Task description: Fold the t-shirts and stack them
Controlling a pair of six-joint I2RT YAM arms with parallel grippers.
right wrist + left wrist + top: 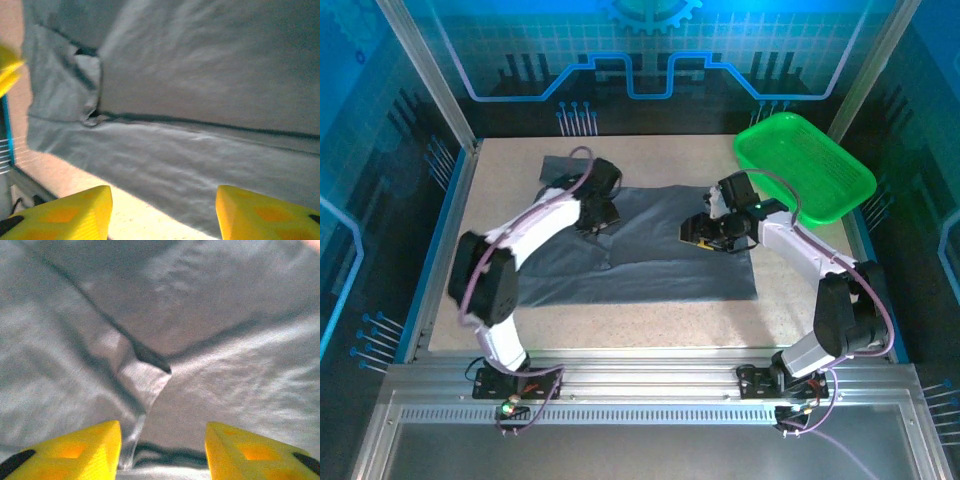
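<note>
Top external view: I am seeing the t-shirt (660, 265) lying spread on the table (500, 170), its long axis running left to right across my front.
Shirt from my hands: it is lying directly beneath both, with the green tray (840, 185) off to the far right.
Left gripper (597, 218): I am holding it half open and empty, pointing down over the shirt's left-middle; on the left wrist view a raised crease (145, 375) is lying between my fingers (75, 450).
Right gripper (703, 233): I am also holding it open and empty, over the right-middle, near a shirt edge.
Arm pose: both arms are reaching forward and angling inward.
Nearer arm: judging by the crease, my left is sitting closer to a pinch point.
</note>
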